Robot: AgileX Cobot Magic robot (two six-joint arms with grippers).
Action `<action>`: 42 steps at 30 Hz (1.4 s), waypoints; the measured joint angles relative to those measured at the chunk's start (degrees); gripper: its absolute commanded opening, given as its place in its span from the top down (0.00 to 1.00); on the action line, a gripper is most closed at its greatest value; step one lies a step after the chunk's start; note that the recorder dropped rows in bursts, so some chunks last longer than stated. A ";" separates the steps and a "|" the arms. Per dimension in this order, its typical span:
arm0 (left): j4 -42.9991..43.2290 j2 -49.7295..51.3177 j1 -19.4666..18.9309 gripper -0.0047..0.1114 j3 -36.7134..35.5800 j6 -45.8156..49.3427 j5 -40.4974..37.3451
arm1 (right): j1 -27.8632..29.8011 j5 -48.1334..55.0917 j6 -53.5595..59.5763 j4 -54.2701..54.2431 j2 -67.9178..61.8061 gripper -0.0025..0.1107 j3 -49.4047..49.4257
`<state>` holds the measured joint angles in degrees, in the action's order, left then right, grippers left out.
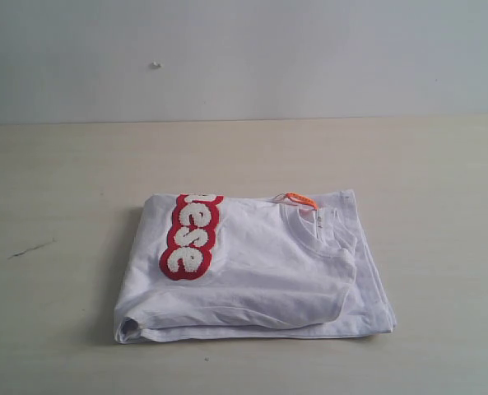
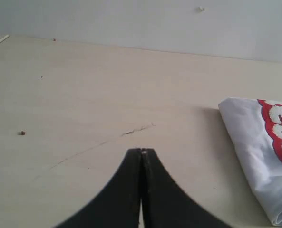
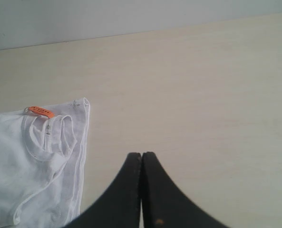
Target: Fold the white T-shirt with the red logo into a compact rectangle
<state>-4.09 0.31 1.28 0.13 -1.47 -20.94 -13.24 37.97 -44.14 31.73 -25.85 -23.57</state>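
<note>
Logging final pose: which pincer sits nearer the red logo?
The left pincer, shut; its view shows the red logo. The right pincer sees only the orange neck tag end.

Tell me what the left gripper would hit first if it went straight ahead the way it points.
Probably only bare table, near the thin scratch; the white T-shirt lies off to one side of the shut left gripper. Depth is unclear.

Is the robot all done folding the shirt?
It looks nearly done. The white T-shirt lies on the table as a layered rectangle, with the red logo and orange tag on top. Nothing is in hand: the left fingers and right fingers are shut, empty and off the cloth. All that may be left is tidying the uneven edges.
</note>
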 measured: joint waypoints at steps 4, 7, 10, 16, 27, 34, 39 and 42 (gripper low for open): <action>0.00 0.00 0.00 0.96 0.00 0.00 0.00 | 0.00 0.00 0.00 0.00 0.12 0.98 0.00; 0.00 0.00 0.00 0.96 0.00 0.00 0.00 | 0.00 0.00 0.00 0.00 1.51 0.98 0.00; 0.00 0.00 0.00 0.96 0.00 0.00 0.00 | 0.00 0.00 0.00 0.00 3.62 0.98 0.00; 0.00 0.00 0.00 0.96 0.00 0.00 0.00 | 0.89 0.00 0.00 0.00 10.29 0.98 0.00; 0.00 0.00 0.00 0.96 0.00 0.00 0.00 | 13.88 -2.23 2.26 0.00 19.55 0.98 0.00; 0.00 0.00 0.00 0.96 0.00 0.00 0.00 | 19.04 -12.50 6.32 -0.05 21.59 0.98 2.03; 0.00 0.00 0.00 0.96 0.00 0.00 0.00 | 19.18 -16.28 6.44 -3.09 21.59 0.98 5.18; 0.00 0.00 0.00 0.96 0.00 0.00 0.00 | 19.18 -16.69 6.44 -3.48 21.59 0.98 7.16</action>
<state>-4.09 0.31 1.28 0.13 -1.47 -20.94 5.94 21.28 -37.70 28.25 -4.25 -16.41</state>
